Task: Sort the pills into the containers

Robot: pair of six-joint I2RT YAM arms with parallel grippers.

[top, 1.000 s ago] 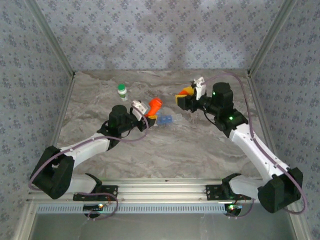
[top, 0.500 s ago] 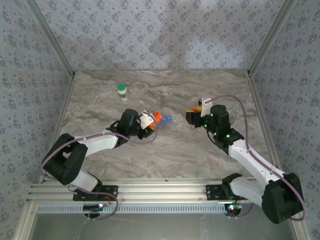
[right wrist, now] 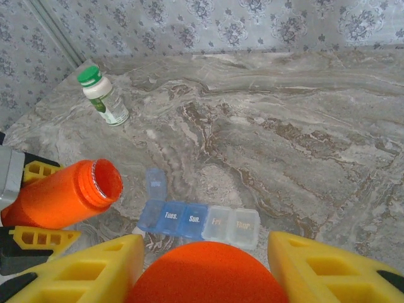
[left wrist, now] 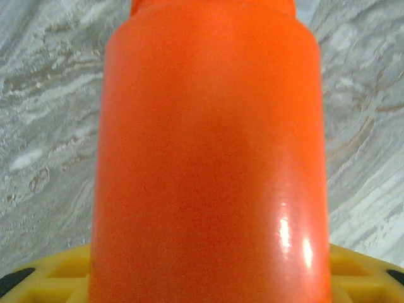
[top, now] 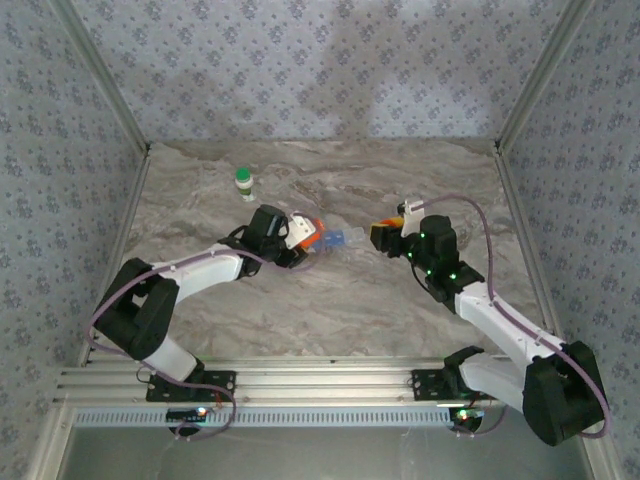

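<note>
Pretty sure I live in a robotics lab test cell, not anyone's home. Patterned backdrop walls (top: pixel 300 70) box me in at 9, 12 and 3 o'clock, with bare metal posts (top: pixel 105 85) in the corners. The marble-look tabletop (top: pixel 330 310) ends at 6 o'clock in a slotted aluminium rail (top: pixel 320 385) where my arm bases (top: pixel 190 383) are bolted, exposed cables (top: pixel 130 295) and little green lights (top: pixel 200 412) included.

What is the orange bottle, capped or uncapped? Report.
Uncapped: the orange cylindrical plastic bottle shows a bare rim and hollow mouth, tipped toward the translucent blue-and-clear pill box.
</note>
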